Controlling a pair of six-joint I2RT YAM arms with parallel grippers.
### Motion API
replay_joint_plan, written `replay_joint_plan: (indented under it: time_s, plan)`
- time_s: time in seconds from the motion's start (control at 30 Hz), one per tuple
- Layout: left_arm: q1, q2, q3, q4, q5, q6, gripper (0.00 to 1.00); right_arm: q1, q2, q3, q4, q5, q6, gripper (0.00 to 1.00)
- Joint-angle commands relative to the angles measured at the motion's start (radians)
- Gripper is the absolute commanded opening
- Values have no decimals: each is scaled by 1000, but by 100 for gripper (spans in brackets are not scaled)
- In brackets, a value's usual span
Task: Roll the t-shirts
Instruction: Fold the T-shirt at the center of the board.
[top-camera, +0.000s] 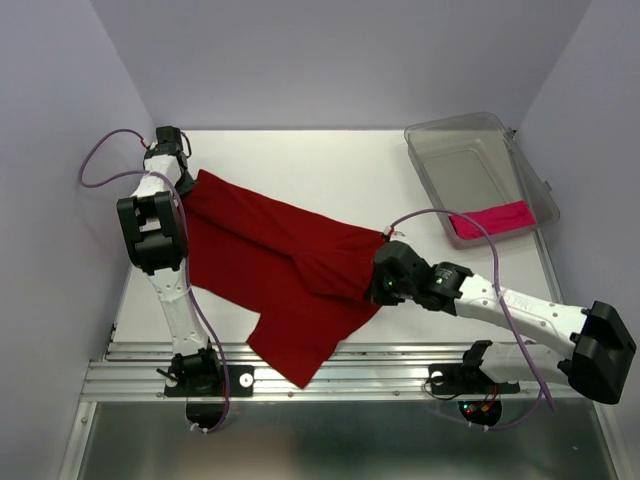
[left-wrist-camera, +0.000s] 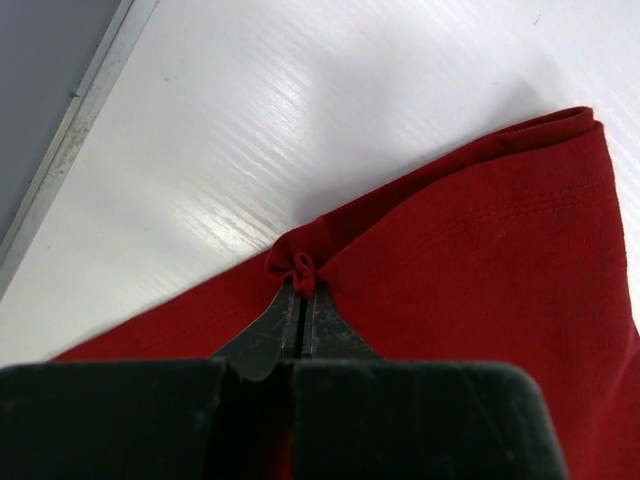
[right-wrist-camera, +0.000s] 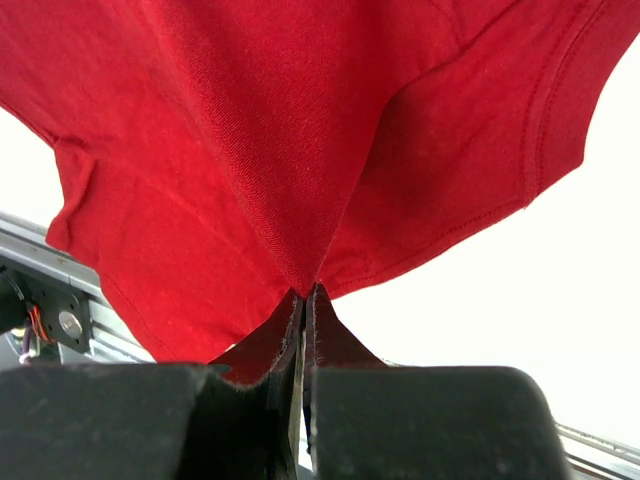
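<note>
Left gripper is pressed together on a small bunched knot of hem on the crimson t-shirt. The right gripper is likewise closed, pinching a fold of the same cloth, which rises from it in a taut peak. In the overhead view both fingertip pairs are hidden, the left by its own wrist housing and the right by its own. The neckline cannot be made out, and the left arm covers the shirt's left portion.

The crimson t-shirt is a soft, matte jersey knit with a double-stitched hem. It lies spread and creased across the middle of the white table, with one corner reaching over the aluminium rail at the near edge. The edge stretched between the grippers runs diagonally from far left to right of centre, and the body trails towards the near centre.

The magenta t-shirt is a compact, flattened roll inside the clear plastic bin at the far right, well apart from the crimson one. Its long axis lies across the bin, at the bin's near end.
</note>
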Motion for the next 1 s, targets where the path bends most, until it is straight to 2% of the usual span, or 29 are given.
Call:
replay_joint_plan:
  time_s: [0.0, 0.27, 0.43, 0.8, 0.83, 0.9, 0.93, 0.97]
  plan:
    - [8, -36, 44, -23, -47, -6, 0, 9, -5, -14, -1, -47, -4, 1]
    - [7, -7, 98, -88, -70, -35, 0, 9, 73, -34, 44, -130, -25, 1]
    - [4, 2, 128, -137, -108, -56, 0, 9, 98, -39, 36, -131, -30, 1]
    - [-4, 7, 88, -143, -134, -75, 0, 9, 92, -41, 19, -72, -2, 1]
    - [-4, 22, 96, -151, -137, -78, 9, 9, 90, -41, 16, -72, -2, 1]
    - [-4, 33, 120, -169, -134, -78, 20, 9, 92, -44, 16, -79, -8, 9]
    - [-6, 39, 125, -174, -136, -78, 35, 9, 95, -45, 14, -82, -14, 12]
    - [-6, 37, 133, -177, -134, -73, 43, 9, 101, -47, 8, -88, -27, 24]
